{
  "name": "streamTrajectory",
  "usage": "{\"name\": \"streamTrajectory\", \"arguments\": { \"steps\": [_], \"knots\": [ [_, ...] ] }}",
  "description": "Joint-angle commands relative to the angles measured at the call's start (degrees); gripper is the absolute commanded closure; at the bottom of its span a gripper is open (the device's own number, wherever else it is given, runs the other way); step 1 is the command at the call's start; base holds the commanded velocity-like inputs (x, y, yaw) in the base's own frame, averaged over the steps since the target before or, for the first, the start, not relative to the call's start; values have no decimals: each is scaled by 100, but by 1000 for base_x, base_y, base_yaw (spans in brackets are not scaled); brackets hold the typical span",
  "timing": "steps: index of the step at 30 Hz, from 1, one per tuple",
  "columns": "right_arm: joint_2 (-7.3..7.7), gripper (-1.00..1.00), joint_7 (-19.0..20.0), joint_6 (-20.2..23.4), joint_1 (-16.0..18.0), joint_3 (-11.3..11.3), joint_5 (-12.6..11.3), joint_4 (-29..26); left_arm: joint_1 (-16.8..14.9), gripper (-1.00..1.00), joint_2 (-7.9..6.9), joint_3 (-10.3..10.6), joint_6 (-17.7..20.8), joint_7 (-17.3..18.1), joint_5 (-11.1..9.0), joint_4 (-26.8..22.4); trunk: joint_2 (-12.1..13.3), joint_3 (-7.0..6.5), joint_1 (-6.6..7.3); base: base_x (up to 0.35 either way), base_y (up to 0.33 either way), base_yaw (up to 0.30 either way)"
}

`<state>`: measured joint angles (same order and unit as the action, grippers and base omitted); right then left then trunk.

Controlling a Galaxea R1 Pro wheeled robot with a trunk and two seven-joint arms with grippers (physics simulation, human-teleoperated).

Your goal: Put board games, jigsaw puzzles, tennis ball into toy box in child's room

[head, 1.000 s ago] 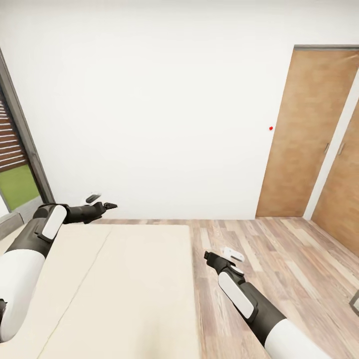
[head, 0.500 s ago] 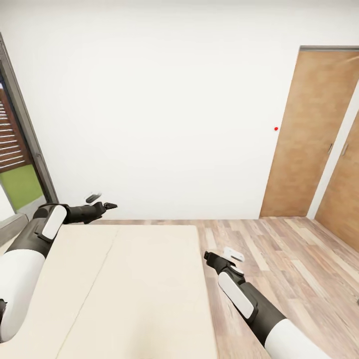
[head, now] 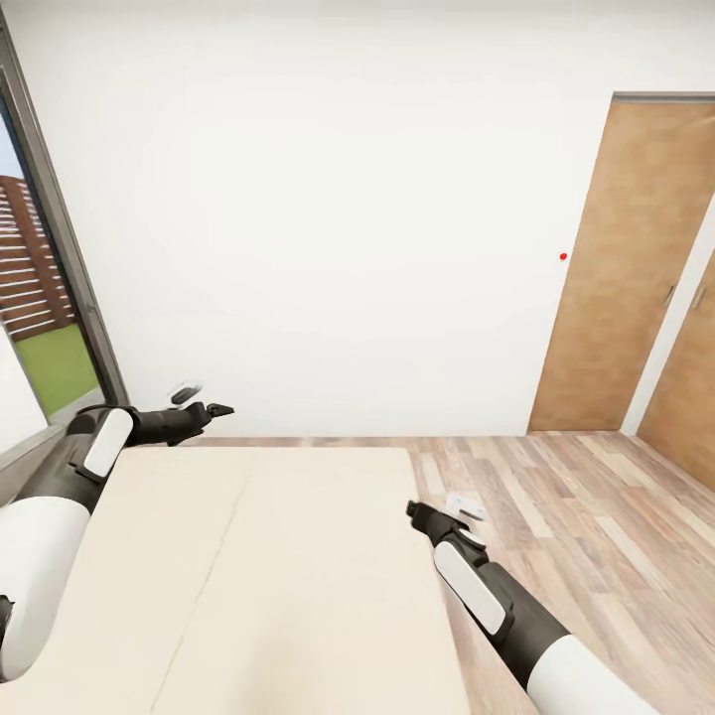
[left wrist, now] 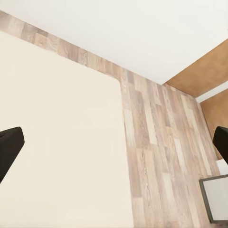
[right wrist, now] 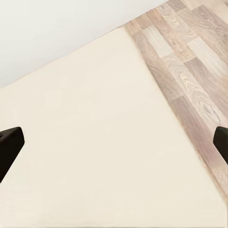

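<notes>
The bed with its beige two-part mattress lies below me, and the part I see is bare; the bed and the bed also lie under both wrist cameras. My left gripper hangs open over the bed's far left corner, and its fingers stand wide apart. My right gripper is open at the bed's right edge, its fingers spread with nothing between them. The board games, jigsaw puzzles, tennis ball, toy box and table are out of view.
Wood floor runs along the bed's right side and far end. Wooden doors stand at the right, and a window with a dark frame at the left. A grey dark-edged panel shows on the floor.
The whole picture has shifted right, so the camera has turned left; more of the bed and window shows. Both arms keep the same pose, grippers still open.
</notes>
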<state>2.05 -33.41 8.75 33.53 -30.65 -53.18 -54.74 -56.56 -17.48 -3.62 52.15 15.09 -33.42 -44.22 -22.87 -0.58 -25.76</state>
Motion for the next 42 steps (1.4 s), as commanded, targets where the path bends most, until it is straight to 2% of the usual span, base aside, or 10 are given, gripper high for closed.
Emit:
{"name": "streamTrajectory", "arguments": {
  "steps": [1, 34, 42],
  "knots": [
    [6, -100, -40, 21, 5, -22, -17, -10, -2, -100, 3, -16, 23, 44, 37, 1, -5, 3, -2, -2, 260, 0],
    [6, -100, -35, 21, 5, -30, -17, 5, -1, -100, 51, -16, 23, 43, 37, 1, -5, 3, -2, 0, 258, 0],
    [-1, -100, -34, 16, 5, -22, -17, 147, 1, -100, 51, -16, 23, 43, 37, 3, -5, 3, -2, 0, 253, 0]
  ]
}}
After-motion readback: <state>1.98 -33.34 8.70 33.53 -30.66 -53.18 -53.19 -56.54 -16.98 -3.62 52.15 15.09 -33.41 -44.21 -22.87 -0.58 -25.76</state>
